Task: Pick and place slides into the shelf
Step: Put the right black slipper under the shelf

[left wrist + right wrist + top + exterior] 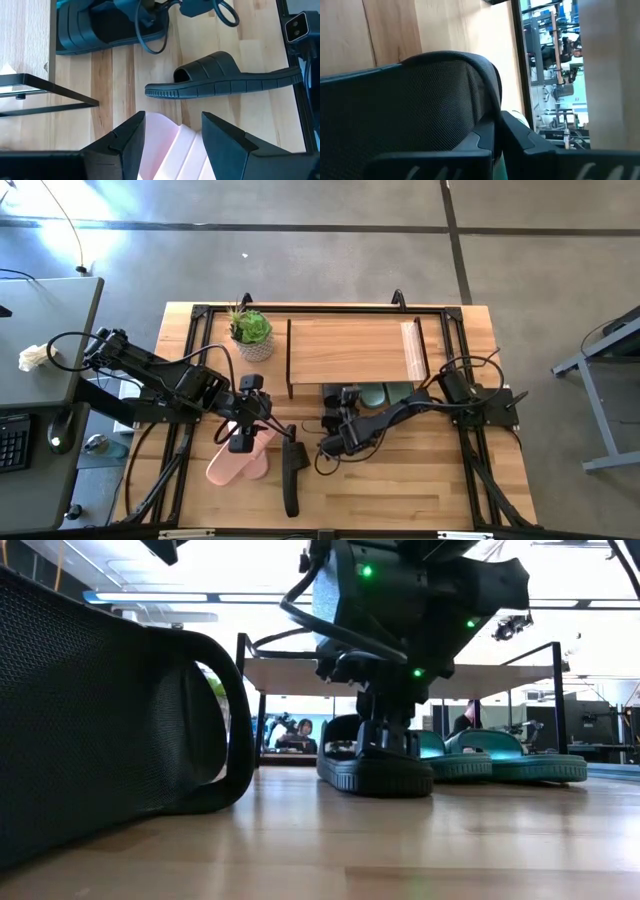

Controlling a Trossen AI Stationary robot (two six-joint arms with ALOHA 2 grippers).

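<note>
The shelf point(350, 348) stands at the table's far middle, with two green slides point(500, 762) on the table under it. A black slide point(375, 772) stands on its sole just in front of the shelf, left of the green ones, and my right gripper point(385, 740) is shut on it. A second black slide point(291, 475) lies on its side near the front edge. My left gripper point(172, 145) hangs open above the pink slides point(238, 462), one finger over each side, touching nothing. My right gripper pinches the edge of the black slide's strap point(492, 107) between its two fingers point(480, 142). It comes at the strap slanting down from the table's near right. The slide's sole point(375, 783) rests flat on the table.
A potted plant point(250, 330) stands left of the shelf. The table's black frame bars point(50, 90) run close by. The black slide lying on its side fills the low view's left point(110, 720). A person point(300, 732) sits in the room beyond the table.
</note>
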